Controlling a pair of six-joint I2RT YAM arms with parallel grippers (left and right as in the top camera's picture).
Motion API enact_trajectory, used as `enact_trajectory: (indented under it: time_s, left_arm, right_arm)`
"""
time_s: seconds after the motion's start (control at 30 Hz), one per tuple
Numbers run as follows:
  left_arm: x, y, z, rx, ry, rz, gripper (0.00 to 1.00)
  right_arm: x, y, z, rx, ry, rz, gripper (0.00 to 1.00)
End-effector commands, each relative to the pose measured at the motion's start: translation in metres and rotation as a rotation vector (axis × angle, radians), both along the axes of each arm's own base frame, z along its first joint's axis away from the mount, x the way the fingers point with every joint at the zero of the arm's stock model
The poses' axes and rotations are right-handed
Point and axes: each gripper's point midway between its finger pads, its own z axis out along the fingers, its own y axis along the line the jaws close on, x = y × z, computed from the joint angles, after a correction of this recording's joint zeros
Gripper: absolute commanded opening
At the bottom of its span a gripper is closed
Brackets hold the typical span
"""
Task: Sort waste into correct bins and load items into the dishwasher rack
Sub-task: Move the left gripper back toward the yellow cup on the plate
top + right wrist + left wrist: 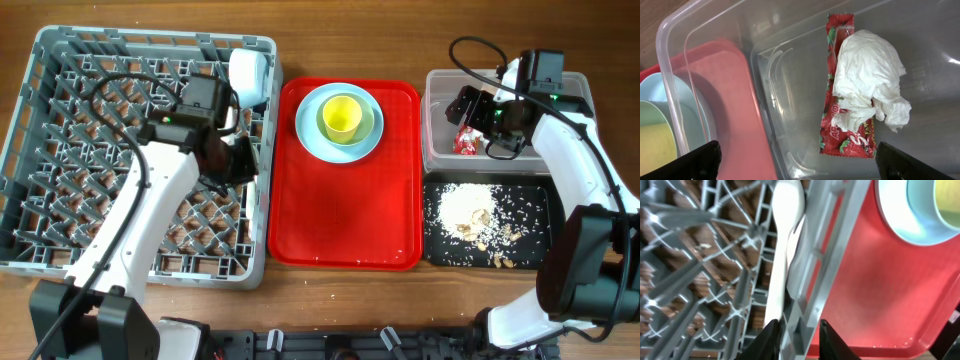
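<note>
The grey dishwasher rack [60, 150] stands at the left, with a light blue bowl [250, 75] in its far right corner. My left gripper [232, 160] is nearly closed at the rack's right wall. In the left wrist view its fingers [801, 337] straddle that wall [815, 280], and white plastic cutlery [782, 240] lies inside the rack just ahead. My right gripper [483, 122] hangs wide open and empty [800, 160] over the clear tub [440, 150]. The tub holds a red snack wrapper [837, 135] with a crumpled white tissue [865, 75] on top. Rice scraps [470, 210] lie in the black tray [540, 200].
A red serving tray [345, 210] sits between the rack and the bins. At its far end it carries a light blue plate [308, 135], a pale green bowl [372, 122] and a yellow-green cup [342, 117], stacked. Wooden table surrounds everything.
</note>
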Motion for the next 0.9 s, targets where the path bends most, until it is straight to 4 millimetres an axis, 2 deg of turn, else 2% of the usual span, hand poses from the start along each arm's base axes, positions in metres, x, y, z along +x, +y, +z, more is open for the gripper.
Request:
enact_trajectory:
  time_s: [0.0, 0.07, 0.1, 0.13, 0.2, 0.27, 0.33, 0.43, 0.5, 0.53, 0.57, 0.6, 0.73, 0.8, 0.87]
  left_arm:
    - [0.007, -0.003, -0.009, 0.104, -0.082, -0.051, 0.22]
    - [0.02, 0.005, -0.009, 0.19, -0.149, 0.005, 0.17]
    - [0.025, 0.008, -0.007, 0.2, -0.173, 0.028, 0.04]
    - [0.035, 0.008, 0.001, 0.189, -0.215, 0.046, 0.04]
    - [0.06, 0.009, 0.029, 0.15, -0.325, 0.082, 0.04]
    - [0.071, 0.015, 0.041, 0.153, -0.366, 0.084, 0.04]
    - [0.07, 0.024, 0.03, 0.169, -0.326, 0.096, 0.04]
    - [0.079, 0.029, 0.006, 0.183, -0.284, 0.109, 0.04]
    - [0.09, 0.028, -0.009, 0.186, -0.28, 0.113, 0.12]
    - [0.091, 0.028, -0.015, 0.189, -0.268, 0.111, 0.14]
    - [0.091, 0.028, -0.019, 0.192, -0.258, 0.11, 0.23]
    - [0.091, 0.029, -0.024, 0.202, -0.246, 0.11, 0.25]
    - [0.092, 0.039, -0.026, 0.26, -0.247, 0.126, 0.24]
    - [0.092, 0.039, -0.027, 0.26, -0.246, 0.126, 0.12]
    - [0.089, 0.04, -0.03, 0.264, -0.234, 0.124, 0.11]
  right_arm:
    - [0.0, 0.0, -0.001, 0.01, 0.003, -0.002, 1.0]
    - [0.001, 0.0, -0.001, 0.01, 0.002, -0.002, 1.0]
    - [0.0, 0.0, -0.001, 0.01, 0.003, -0.002, 1.0]
    - [0.0, 0.0, -0.001, 0.01, 0.003, -0.002, 1.0]
    - [0.001, 0.0, -0.001, 0.01, 0.002, -0.002, 1.0]
    - [0.0, 0.0, -0.001, 0.01, 0.003, -0.002, 1.0]
    - [0.0, 0.0, -0.001, 0.01, 0.003, -0.002, 1.0]
    - [0.001, 0.0, -0.001, 0.01, 0.002, -0.002, 1.0]
    - [0.0, 0.0, -0.001, 0.01, 0.003, -0.002, 1.0]
    - [0.0, 0.0, -0.001, 0.01, 0.003, -0.002, 1.0]
    - [0.001, 0.0, -0.001, 0.01, 0.002, -0.002, 1.0]
    - [0.0, 0.0, -0.001, 0.01, 0.003, -0.002, 1.0]
    - [0.0, 0.0, -0.001, 0.01, 0.003, -0.002, 1.0]
    - [0.0, 0.0, -0.001, 0.01, 0.003, -0.002, 1.0]
    - [0.0, 0.0, -0.001, 0.01, 0.003, -0.002, 0.99]
